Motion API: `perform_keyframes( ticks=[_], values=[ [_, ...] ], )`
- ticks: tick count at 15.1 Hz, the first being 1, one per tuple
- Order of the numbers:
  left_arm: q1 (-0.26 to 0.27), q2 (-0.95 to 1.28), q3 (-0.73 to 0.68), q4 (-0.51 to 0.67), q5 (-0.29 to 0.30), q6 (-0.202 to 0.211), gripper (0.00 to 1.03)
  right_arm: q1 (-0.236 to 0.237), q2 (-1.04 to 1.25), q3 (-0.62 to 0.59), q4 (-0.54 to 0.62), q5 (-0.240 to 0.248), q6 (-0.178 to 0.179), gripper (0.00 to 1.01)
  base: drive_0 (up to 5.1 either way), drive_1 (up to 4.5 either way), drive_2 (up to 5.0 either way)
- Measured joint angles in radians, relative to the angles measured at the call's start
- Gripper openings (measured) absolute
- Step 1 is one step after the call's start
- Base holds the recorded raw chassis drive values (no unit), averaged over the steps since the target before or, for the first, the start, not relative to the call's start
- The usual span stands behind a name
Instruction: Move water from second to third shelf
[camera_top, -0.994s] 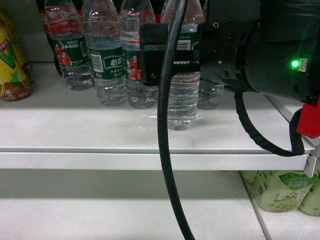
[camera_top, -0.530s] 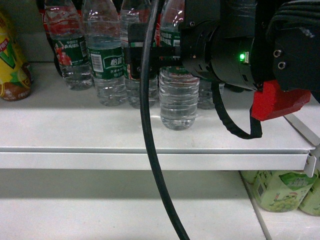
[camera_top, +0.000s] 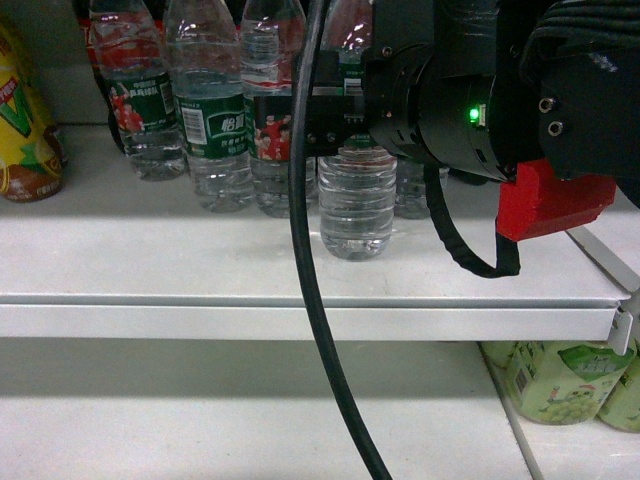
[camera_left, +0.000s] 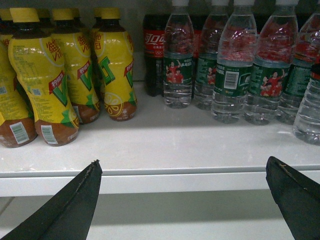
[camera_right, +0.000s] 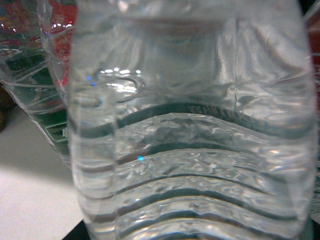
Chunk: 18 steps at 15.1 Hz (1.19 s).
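The water (camera_top: 355, 205) is a clear ribbed bottle standing near the front of the white shelf (camera_top: 200, 265), ahead of a row of like bottles (camera_top: 215, 120). My right gripper (camera_top: 320, 125) is clamped around the bottle, fingers on either side. The bottle's ribbed wall (camera_right: 190, 150) fills the right wrist view. My left gripper (camera_left: 183, 167) hangs open in front of the shelf edge (camera_left: 165, 172), its two black fingertips (camera_left: 95, 167) wide apart with nothing between them. The same bottle shows at the right edge (camera_left: 309, 112) of the left wrist view.
Yellow drink bottles (camera_left: 60, 80) and a cola bottle (camera_left: 155, 50) stand left of the water row (camera_left: 230, 70). A black cable (camera_top: 310, 300) hangs down the middle of the head view. A lower shelf (camera_top: 200, 420) holds green-labelled bottles (camera_top: 560, 385) at right.
My right arm has swung left and turned, and the held bottle shifted slightly left along the shelf front with it. Over the last half second little has moved.
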Motion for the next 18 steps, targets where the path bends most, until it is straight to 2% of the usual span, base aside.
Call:
perform_keyframes(
  ticks=[1,3,7,10,13,15,16,18],
  values=[
    [0.000,0.000,0.000,0.000,0.000,0.000,0.98,-0.001,-0.003,0.000,-0.002,-0.004,0.010,0.51,0.0,0.00,0.0],
    [0.000,0.000,0.000,0.000,0.000,0.000,0.98,-0.002,-0.019,-0.018,0.004,-0.021,0.009,0.45,0.0,0.00,0.0],
    [0.000,0.000,0.000,0.000,0.000,0.000,0.98,-0.008,-0.113,-0.129,0.021,-0.051,0.011,0.43,0.0,0.00,0.0],
    [0.000,0.000,0.000,0.000,0.000,0.000,0.98,-0.029,-0.265,-0.270,-0.018,-0.070,0.009,0.43,0.0,0.00,0.0],
    [0.000,0.000,0.000,0.000,0.000,0.000,0.98,-0.100,-0.453,-0.417,-0.036,-0.071,-0.023,0.43,0.0,0.00,0.0],
    [0.000,0.000,0.000,0.000,0.000,0.000,0.98,-0.126,-0.510,-0.459,-0.034,-0.068,-0.039,0.43,0.0,0.00,0.0],
    [0.000,0.000,0.000,0.000,0.000,0.000,0.98,-0.179,-0.611,-0.521,-0.075,-0.062,-0.065,0.43,0.0,0.00,0.0],
    [0.000,0.000,0.000,0.000,0.000,0.000,0.98,-0.258,-0.764,-0.615,-0.148,-0.084,-0.086,0.43,0.0,0.00,0.0]
  ],
)
